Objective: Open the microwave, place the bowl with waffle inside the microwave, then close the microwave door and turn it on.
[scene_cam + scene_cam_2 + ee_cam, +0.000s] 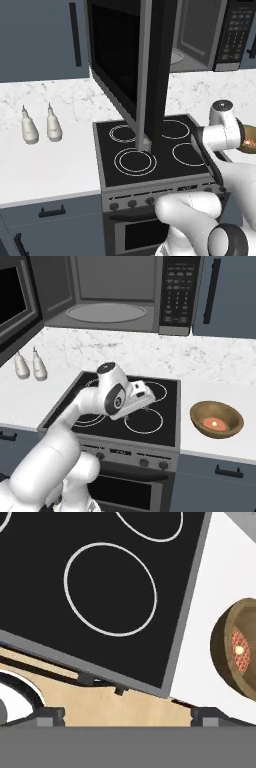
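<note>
The microwave (115, 293) hangs above the stove with its cavity and glass turntable exposed. The microwave door (150, 75) is swung wide open and stands edge-on over the front left rings. On the white counter right of the stove sits the brown bowl (216, 419), with the reddish waffle (215, 424) inside. My gripper (145, 402) hovers low over the stove's front right ring, left of the bowl and apart from it. In the hand view the gripper (130, 717) is open with nothing between its widely spread fingertips (50, 714); the bowl (240, 649) lies at the right edge.
The black stove top (165, 406) has several white rings and knobs along its front. Two pale shakers (30, 127) stand on the left counter. Blue-grey cabinets (225, 291) flank the microwave. The keypad (176, 291) is on its right side.
</note>
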